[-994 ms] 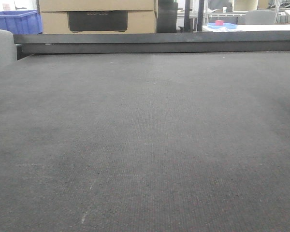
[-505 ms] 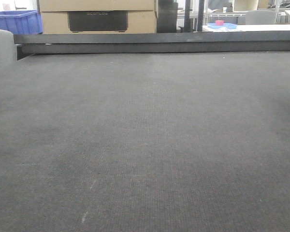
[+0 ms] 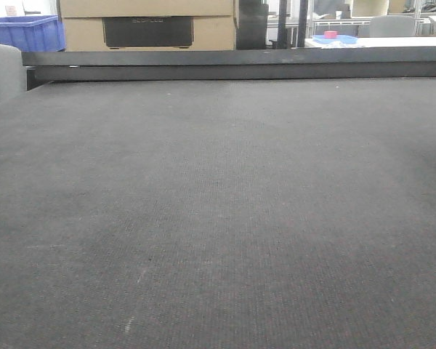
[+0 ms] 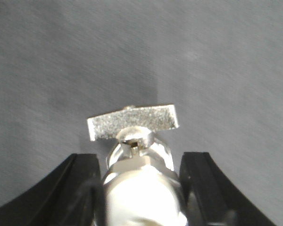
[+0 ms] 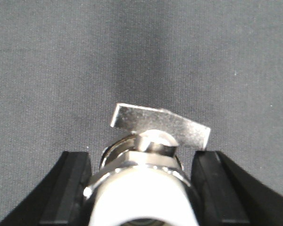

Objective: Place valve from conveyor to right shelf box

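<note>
Left gripper (image 4: pixel 141 162) clenched on a valve (image 4: pixel 140 183): its black fingers (image 4: pixel 82 183) press on either side of the shiny metal body. The flat T-shaped handle (image 4: pixel 132 123) is left free and points away from the wrist. Gripping the thick body rather than the thin handle looks like the steadier hold for carrying. The right gripper (image 5: pixel 142 157) grasps a second valve (image 5: pixel 144 183) the same way. Its fingers (image 5: pixel 73 188) touch the body on both sides, and its handle (image 5: pixel 160 125) sits slightly tilted out in front.

Under both valves lies the conveyor (image 3: pixel 218 218), a wide dark grey belt with a fine weave. A soft shadow falls on it ahead of each handle. Whether the valves rest on the belt or hang just above it cannot be told from the wrist views. Neither valve and neither arm shows in the front view, so both are held outside that view. No other parts can be seen on the belt there.

Beyond the belt a dark rail (image 3: pixel 232 64) runs across its far edge. Behind it stand a cardboard box (image 3: pixel 145 22), a blue bin (image 3: pixel 22 33) to the left and a small pink object (image 3: pixel 330 34) on a far table. The shelf box is not in view, so the placing appears to lie ahead.
</note>
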You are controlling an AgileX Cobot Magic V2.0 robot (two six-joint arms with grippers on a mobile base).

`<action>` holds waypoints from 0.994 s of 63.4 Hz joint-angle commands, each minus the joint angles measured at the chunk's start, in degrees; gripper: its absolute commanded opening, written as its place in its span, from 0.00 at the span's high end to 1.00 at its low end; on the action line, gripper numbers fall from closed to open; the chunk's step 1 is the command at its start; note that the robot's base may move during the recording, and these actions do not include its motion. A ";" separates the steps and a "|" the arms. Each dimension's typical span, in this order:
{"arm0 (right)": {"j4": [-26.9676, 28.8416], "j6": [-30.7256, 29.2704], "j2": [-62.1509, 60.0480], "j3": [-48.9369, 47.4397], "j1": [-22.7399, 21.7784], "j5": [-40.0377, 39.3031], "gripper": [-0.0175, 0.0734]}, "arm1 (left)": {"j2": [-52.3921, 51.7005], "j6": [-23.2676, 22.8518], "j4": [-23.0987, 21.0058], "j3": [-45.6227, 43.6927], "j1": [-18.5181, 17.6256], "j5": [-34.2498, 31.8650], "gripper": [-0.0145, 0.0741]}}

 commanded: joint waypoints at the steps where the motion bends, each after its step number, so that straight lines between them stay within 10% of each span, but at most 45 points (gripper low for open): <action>1: -0.33 -0.25 -0.99 -0.27 -0.03 -2.40 0.98 | -4.50 -1.01 -1.73 -0.05 -2.34 0.26 0.96; 19: -0.33 -0.25 -1.12 2.66 -0.03 -5.43 0.98 | -19.28 -6.18 2.70 13.73 -9.67 -3.86 0.96; 63: -0.33 -0.25 -14.59 6.32 -0.03 -11.32 0.98 | -55.39 -6.30 1.02 35.59 -10.26 -19.46 0.96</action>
